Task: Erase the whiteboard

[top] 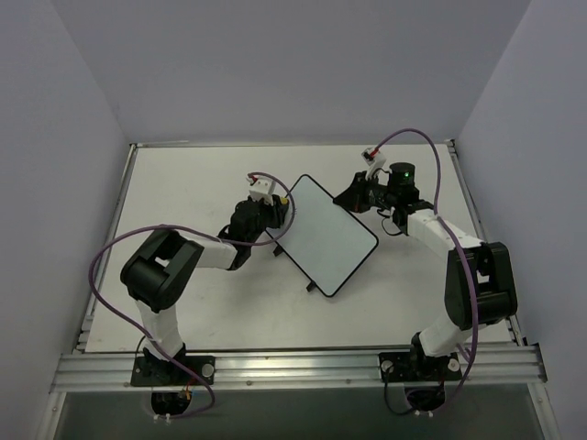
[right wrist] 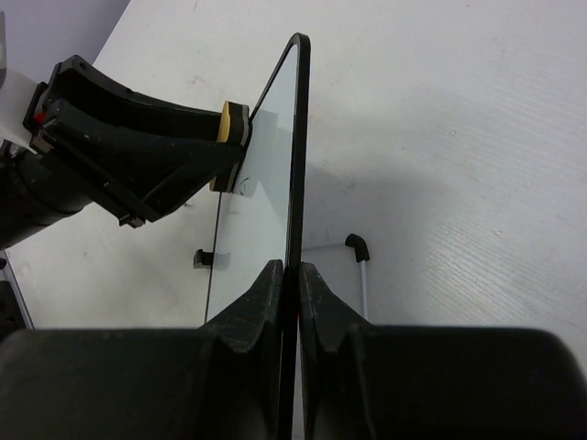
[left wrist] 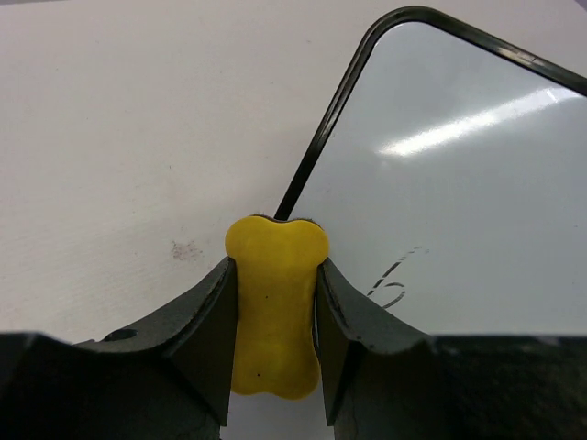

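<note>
Yellow bone-shaped eraser [left wrist: 275, 316] pinched in left gripper [left wrist: 275, 275], glossy whiteboard [left wrist: 459, 183] (black-framed)

The whiteboard [top: 326, 234] has a glossy white face with a pale streak of glare and a thin black frame. By its left edge sits a faint dark scribble [left wrist: 393, 282], possibly green, though the view is too dim to be sure. The eraser [left wrist: 275, 312] is plain bright yellow. The left gripper [left wrist: 275, 275] and right gripper [right wrist: 292, 280] are matte black. The table [top: 183, 183] is white with a greyish smudge [left wrist: 183, 249]. The arms [top: 206, 252] are white and black, with purple cables [top: 101, 266] and a green light [top: 401, 170] on the right one.
</note>
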`<state>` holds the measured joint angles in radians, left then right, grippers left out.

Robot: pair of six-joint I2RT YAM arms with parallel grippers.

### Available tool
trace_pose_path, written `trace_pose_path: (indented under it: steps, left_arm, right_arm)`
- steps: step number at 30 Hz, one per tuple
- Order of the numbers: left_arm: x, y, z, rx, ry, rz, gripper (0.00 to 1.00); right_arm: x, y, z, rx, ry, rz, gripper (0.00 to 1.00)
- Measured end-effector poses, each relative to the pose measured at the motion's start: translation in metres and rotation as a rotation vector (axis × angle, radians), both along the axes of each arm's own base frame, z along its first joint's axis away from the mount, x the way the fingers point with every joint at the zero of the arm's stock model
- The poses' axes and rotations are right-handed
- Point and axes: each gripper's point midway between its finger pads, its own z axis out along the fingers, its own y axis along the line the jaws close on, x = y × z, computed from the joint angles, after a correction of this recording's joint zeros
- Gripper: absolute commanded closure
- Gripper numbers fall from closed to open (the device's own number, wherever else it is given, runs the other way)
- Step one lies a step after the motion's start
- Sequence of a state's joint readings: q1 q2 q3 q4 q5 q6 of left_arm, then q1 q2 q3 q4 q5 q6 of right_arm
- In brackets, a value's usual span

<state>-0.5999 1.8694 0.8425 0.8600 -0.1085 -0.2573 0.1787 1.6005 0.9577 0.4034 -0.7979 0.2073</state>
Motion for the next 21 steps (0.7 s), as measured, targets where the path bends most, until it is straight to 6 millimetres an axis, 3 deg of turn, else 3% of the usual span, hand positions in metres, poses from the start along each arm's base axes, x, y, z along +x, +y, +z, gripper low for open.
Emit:
trace_pose_path:
  steps: [12,21]
  left_arm:
    - [-0.009,-0.005,-0.007,-0.023,0.005,-0.062,0.98]
    - [-0.029,-0.036,0.002,-0.07,-0.033,-0.145,0.98]
  right_arm:
    - [0.0,0.0,0.0,-0.001,-0.001,-0.001,1.0]
    - [0.001,-0.001,-0.001,-0.008,0.0,-0.012,1.0]
